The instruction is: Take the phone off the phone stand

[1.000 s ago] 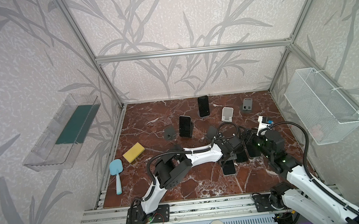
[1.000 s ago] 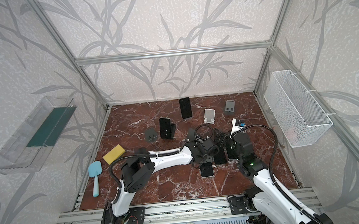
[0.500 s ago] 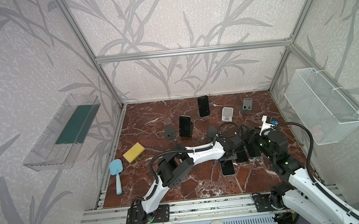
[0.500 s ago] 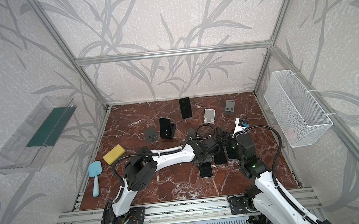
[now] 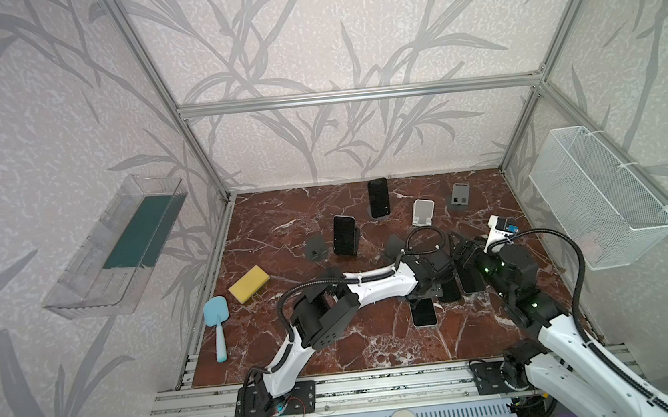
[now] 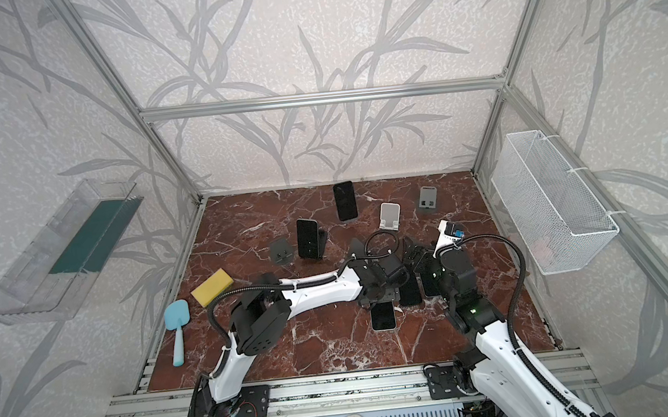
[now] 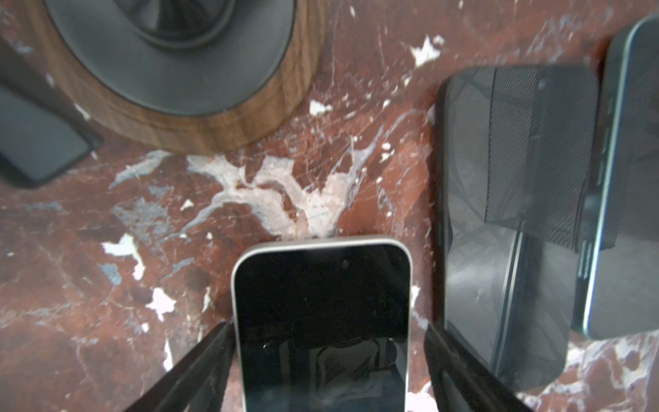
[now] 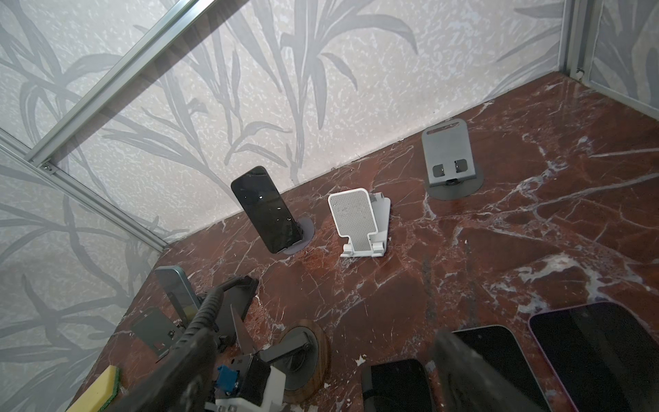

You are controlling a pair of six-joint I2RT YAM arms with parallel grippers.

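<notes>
Just beside round wood-rimmed phone stand (image 7: 214,128), rests white-edged dark-screened phone (image 7: 321,285) flat on red marble tabletop (image 7: 107,285). Straddles it with left gripper (image 7: 328,326), jaws parted; holds right gripper (image 5: 465,253) spread, empty. Release step, seemingly; calls next for straight lift away.

left gripper (image 7: 326,339) jaws parted, right gripper (image 5: 464,252) unclear

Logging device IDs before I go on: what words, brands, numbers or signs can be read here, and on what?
No text can be read anywhere.
Pale-rimmed phone: dark screen, no marks.
Rear standing phone: dark screen, no marks.
White stand, grey stand: no brand shows.
Blue tag on the right wrist module: too small to read.
</notes>
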